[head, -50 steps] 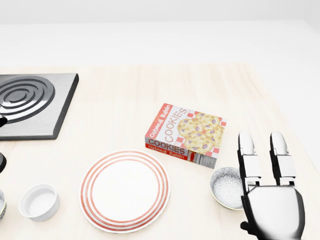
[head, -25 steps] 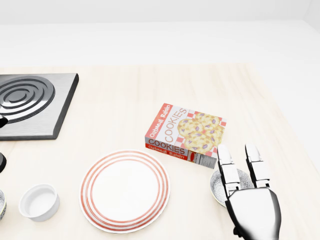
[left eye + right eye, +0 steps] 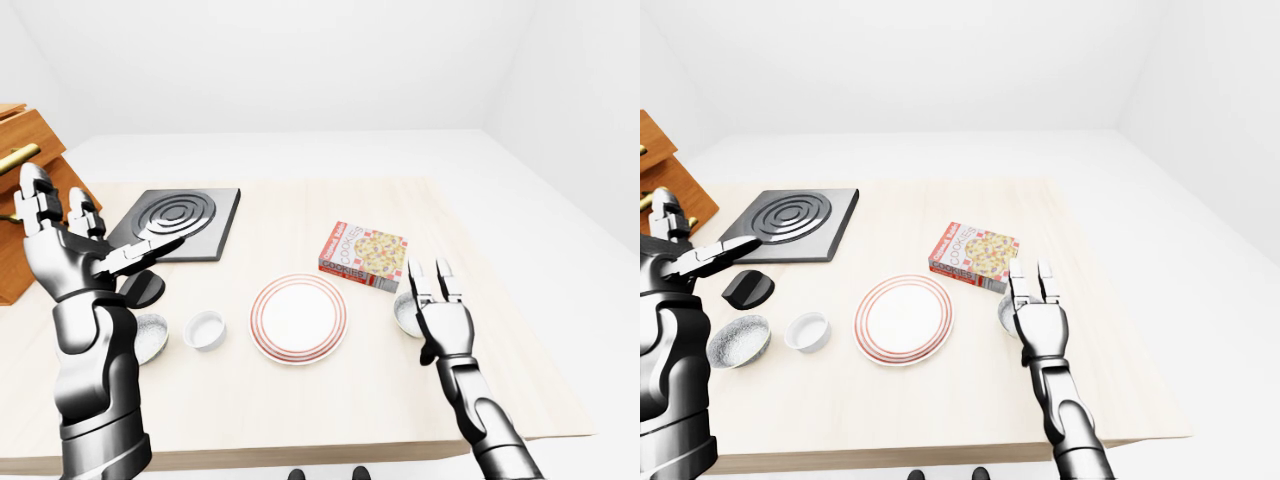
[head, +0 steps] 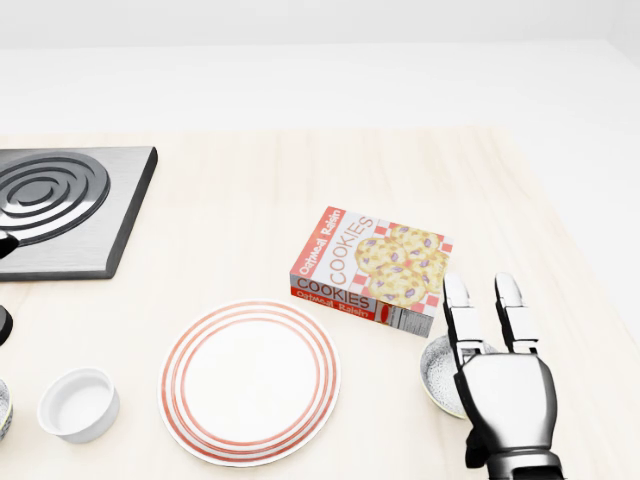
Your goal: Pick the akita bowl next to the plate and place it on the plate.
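Fingers (image 4: 458,318) of my right hand (image 4: 505,395) stretch out straight and apart over the akita bowl (image 4: 440,375), gripping nothing. That bowl sits right of the plate (image 4: 250,380), just below the cookie box (image 4: 373,269). Left hand (image 3: 70,255) hangs raised, fingers spread.

"Oatmeal Raisin COOKIES" on the cookie box (image 4: 373,269) top; "COOKIES" again on its red side

We see bare worktop (image 4: 250,200) between bowl (image 4: 437,375) and plate (image 4: 250,381); the cookie box (image 4: 373,269) crowds the bowl's top-left side.
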